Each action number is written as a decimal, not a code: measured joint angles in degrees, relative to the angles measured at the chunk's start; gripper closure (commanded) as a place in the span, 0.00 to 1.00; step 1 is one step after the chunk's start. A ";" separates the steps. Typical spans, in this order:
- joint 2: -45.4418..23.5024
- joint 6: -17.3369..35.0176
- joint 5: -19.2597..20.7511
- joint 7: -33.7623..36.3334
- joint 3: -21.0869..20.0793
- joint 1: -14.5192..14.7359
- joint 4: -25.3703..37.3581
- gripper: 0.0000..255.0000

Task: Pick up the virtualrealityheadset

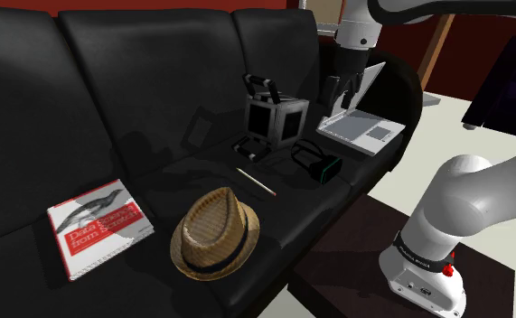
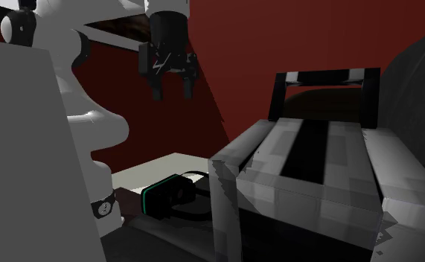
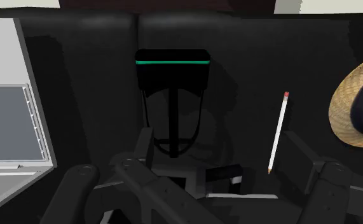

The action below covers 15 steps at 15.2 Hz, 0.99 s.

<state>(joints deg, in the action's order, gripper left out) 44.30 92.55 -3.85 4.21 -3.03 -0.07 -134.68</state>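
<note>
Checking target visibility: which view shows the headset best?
The wrist view: the headset lies whole and unblocked, green stripe and straps plain. The shoulder view shows it small, near the laptop; the second exterior view shows it low, beside a grey box.

Clock centre: headset [image 1: 317, 163], shoulder view.
Above: open air up to the gripper [image 2: 170, 89], its fingers apart.
1 o'clock: open laptop [image 1: 362, 129], near.
10 to 11 o'clock: tall grey box [image 1: 275, 116], near.
8 o'clock: pencil [image 1: 256, 183] lying flat, hat [image 1: 215, 233] beyond it.
5 o'clock: bare sofa [image 1: 156, 90] seat.
</note>
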 measured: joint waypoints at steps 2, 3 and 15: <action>-0.59 0.72 0.10 -0.22 0.08 -0.04 -0.38 0.00; -1.69 1.76 0.30 -0.62 0.27 -0.13 -0.69 0.00; -13.57 17.47 2.17 -4.60 1.97 -1.10 -8.63 0.00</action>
<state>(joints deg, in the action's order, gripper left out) 30.73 110.02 -1.69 -0.39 -1.06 -1.17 -143.31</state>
